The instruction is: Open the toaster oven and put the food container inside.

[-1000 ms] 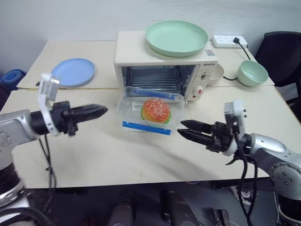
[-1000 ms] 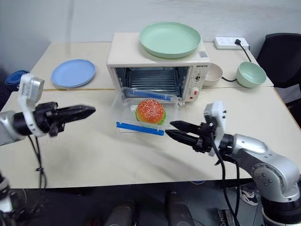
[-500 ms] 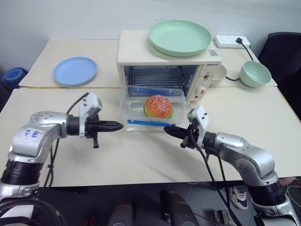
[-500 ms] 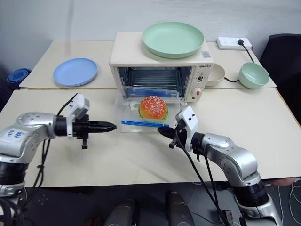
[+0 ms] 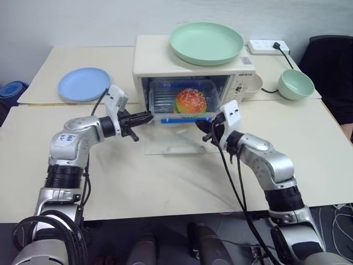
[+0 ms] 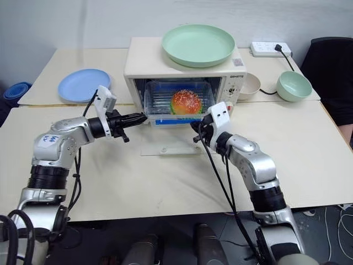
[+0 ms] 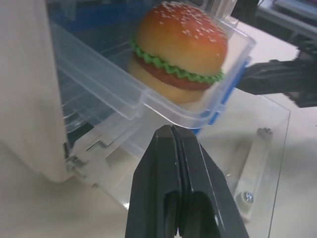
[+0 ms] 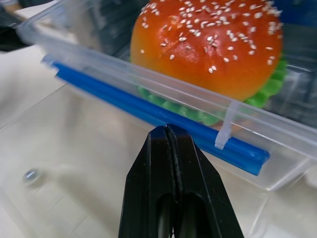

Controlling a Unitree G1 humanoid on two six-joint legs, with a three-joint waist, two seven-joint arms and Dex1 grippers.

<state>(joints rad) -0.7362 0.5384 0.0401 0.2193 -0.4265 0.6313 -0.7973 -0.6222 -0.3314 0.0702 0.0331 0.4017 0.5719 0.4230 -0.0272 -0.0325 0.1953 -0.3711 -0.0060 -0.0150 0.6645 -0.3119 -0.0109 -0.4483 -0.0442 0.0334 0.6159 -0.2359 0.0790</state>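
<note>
Beige table: I see the clear plastic burger container resting half inside the open cream toaster oven; left gripper and right gripper clenched empty at its front corners.

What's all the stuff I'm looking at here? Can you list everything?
toaster oven: one, cream-white, table centre, glass door folded down open
food container: one, clear with blue clips, in the oven mouth, toy hamburger inside
green plate: one, atop the oven
blue plate: one, far left
green bowl: one, far right
beige bowl: one, beside the oven's right
power strip: one, white, behind
left gripper: black, shut, at container's left
right gripper: black, shut, at container's right
</note>
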